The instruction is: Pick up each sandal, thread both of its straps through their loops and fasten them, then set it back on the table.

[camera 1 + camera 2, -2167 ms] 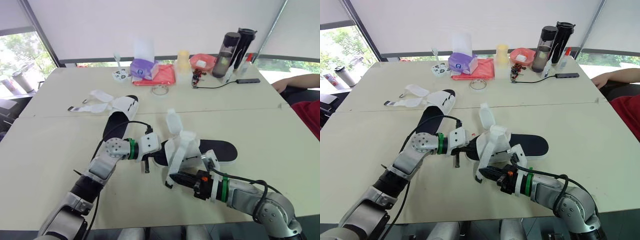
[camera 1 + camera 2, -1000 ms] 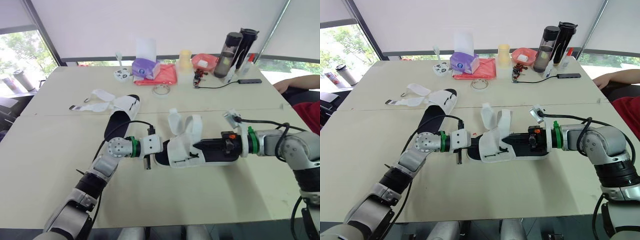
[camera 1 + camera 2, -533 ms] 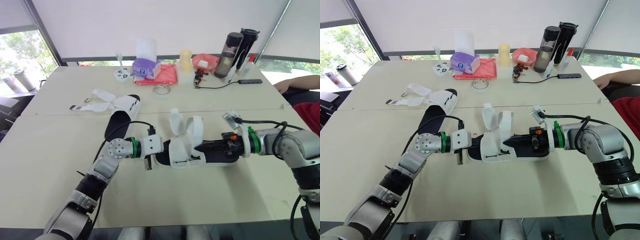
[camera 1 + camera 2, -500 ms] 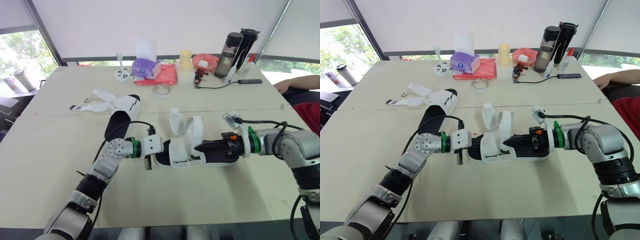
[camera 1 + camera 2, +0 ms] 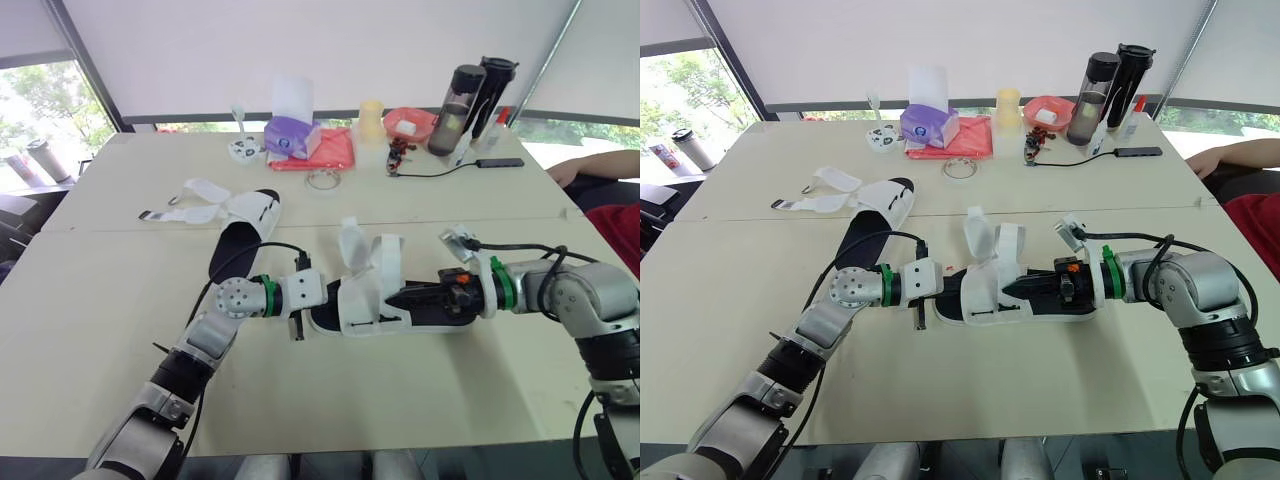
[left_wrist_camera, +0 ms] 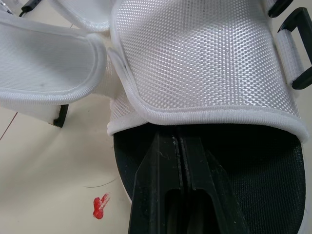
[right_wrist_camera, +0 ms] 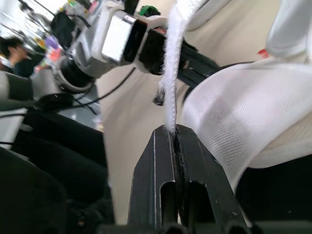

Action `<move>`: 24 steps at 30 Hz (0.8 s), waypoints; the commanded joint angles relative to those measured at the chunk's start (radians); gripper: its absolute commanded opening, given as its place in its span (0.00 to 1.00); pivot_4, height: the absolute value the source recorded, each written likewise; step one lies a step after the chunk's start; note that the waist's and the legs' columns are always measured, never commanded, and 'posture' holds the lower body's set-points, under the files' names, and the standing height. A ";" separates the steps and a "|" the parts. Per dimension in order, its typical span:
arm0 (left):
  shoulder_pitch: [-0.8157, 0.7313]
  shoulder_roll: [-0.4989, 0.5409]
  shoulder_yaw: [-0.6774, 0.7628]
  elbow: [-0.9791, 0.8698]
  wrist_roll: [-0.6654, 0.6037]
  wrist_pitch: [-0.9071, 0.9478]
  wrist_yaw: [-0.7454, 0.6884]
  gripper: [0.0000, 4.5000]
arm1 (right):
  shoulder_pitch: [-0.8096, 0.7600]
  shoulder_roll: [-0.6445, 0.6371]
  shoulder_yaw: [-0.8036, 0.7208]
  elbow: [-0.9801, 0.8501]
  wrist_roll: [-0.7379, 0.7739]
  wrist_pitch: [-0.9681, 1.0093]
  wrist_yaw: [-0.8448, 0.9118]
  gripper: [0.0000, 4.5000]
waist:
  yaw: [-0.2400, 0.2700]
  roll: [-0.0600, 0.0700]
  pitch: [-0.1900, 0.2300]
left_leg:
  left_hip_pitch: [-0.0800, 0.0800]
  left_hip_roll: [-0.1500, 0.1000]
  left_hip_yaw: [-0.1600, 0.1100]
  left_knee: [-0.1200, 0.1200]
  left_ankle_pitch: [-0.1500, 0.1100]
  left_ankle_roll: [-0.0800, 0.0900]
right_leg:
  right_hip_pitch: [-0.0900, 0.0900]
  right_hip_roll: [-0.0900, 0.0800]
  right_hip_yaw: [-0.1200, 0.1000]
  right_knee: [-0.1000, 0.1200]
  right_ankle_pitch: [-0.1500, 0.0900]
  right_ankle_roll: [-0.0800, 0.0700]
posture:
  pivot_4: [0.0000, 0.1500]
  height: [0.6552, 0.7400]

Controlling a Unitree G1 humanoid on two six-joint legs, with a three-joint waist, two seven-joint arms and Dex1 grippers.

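sandal (image 5: 365,305): judged light, stiff sole, floppy strap (image 7: 170,73) | left end effector (image 6: 179,141): pressed together at toe, grip unclear | right end effector (image 7: 174,131): pinching strap; hold near tip

The sandal (image 5: 365,300) has white woven-mesh straps (image 6: 195,58) (black sole (image 6: 273,161)).

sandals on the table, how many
2. The near sandal sits mid-table in front of the robot; the far sandal lies behind it to the robot's left, straps undone.
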State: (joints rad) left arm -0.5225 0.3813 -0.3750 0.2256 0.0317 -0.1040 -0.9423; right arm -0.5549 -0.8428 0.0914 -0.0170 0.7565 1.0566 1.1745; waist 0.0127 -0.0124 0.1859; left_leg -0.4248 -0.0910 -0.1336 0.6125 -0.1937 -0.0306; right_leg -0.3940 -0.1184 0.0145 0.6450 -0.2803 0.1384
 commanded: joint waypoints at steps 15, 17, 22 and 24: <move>0.019 -0.017 -0.023 0.025 0.024 0.023 0.004 0.00 | 0.081 -0.013 0.015 -0.096 -0.098 -0.125 0.052 0.00 | 0.000 0.000 0.000 | 0.000 0.000 0.000 0.000 -0.001 0.001 | 0.000 0.000 0.000 0.000 0.000 0.001 | 1.00 1.00; 0.020 -0.019 -0.023 0.027 0.023 0.023 0.003 0.00 | 0.072 -0.005 -0.003 -0.093 -0.076 -0.093 0.044 0.00 | 0.000 0.000 0.000 | 0.000 0.000 0.000 -0.001 -0.001 0.001 | 0.000 0.000 0.000 0.000 0.000 0.001 | 1.00 1.00; 0.019 -0.025 -0.022 0.031 0.022 0.023 0.003 0.00 | 0.075 -0.005 0.013 -0.101 -0.097 -0.096 0.044 0.00 | 0.000 0.000 0.000 | 0.000 0.000 0.000 -0.001 -0.001 0.001 | -0.001 0.000 0.000 0.000 0.000 0.001 | 1.00 1.00; 0.019 -0.026 -0.022 0.031 0.021 0.023 0.002 0.00 | 0.068 0.001 0.007 -0.108 -0.088 -0.095 0.047 0.00 | 0.000 0.000 0.000 | 0.000 0.000 0.000 -0.001 -0.001 0.001 | 0.000 0.000 0.000 0.000 0.000 0.001 | 1.00 1.00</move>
State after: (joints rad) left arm -0.5189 0.3563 -0.3724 0.2326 0.0322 -0.0975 -0.9296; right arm -0.4800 -0.8468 0.0898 -0.0779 0.6502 0.9550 1.2020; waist 0.0127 -0.0123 0.1859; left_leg -0.4251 -0.0911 -0.1338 0.6118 -0.1946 -0.0299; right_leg -0.3945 -0.1185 0.0144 0.6450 -0.2804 0.1395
